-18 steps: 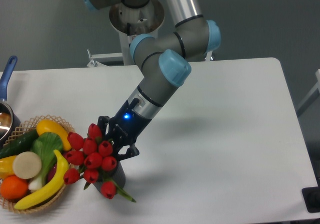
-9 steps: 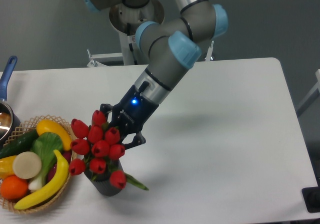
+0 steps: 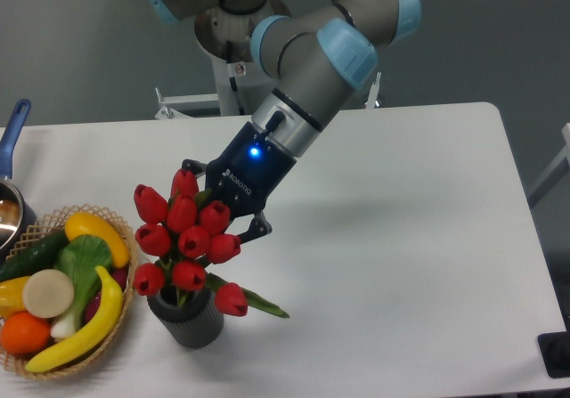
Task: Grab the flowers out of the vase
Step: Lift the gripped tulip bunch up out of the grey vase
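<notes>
One bunch of red tulips, the flowers [image 3: 184, 242], is in the middle of getting pulled out of the vase [image 3: 185, 316], so this looks like the lift-out step and not the grab anymore. The hand [image 3: 221, 213] comes in from the upper right at a slant, and its dark fingers [image 3: 256, 229] sit right behind and among the buds, apparently pinched on the bunch somewhere around the upper stems, though the blooms hide the actual contact so it's hard to be totally sure how tight the grip is. The buds fan out to the lower left of the hand, and the lowest ones hang just over the vase's rim, with a stray bud and a green leaf poking out to the right. The stem ends look like they're still down in the hollow of the vase, which stands upright on the tabletop [image 3: 401, 238] just beside the wicker basket [image 3: 89, 349] of fruit and veg. The next move probably calls for a clean pull up and away along the line of the stems, so the ends clear the rim without dragging the vase over or knocking it into the basket.
</notes>
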You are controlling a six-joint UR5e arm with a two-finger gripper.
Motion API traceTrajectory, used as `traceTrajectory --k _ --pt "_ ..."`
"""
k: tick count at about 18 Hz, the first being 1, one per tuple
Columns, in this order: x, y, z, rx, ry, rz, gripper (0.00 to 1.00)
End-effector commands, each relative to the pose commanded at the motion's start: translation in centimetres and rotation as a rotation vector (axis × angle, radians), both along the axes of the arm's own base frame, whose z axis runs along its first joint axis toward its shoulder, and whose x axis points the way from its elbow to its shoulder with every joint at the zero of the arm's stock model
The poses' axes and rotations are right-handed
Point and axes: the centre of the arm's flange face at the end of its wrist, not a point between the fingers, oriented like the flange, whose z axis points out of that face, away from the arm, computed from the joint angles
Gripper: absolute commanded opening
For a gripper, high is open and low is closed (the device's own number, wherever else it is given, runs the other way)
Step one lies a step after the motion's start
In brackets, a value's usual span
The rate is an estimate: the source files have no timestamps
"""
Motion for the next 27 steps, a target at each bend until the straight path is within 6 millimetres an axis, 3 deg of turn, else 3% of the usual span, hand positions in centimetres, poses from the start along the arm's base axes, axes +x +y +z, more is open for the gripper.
traceTrajectory --k 6,11,27 --pt "-2.6 -0.8 4.6 0.031 -0.034 0.081 0.32" --pt "-4.6 -2.3 5.1 0.046 -0.031 0.111 0.32" --pt "-7.0 -3.9 6.4 0.084 -0.014 0.130 0.32"
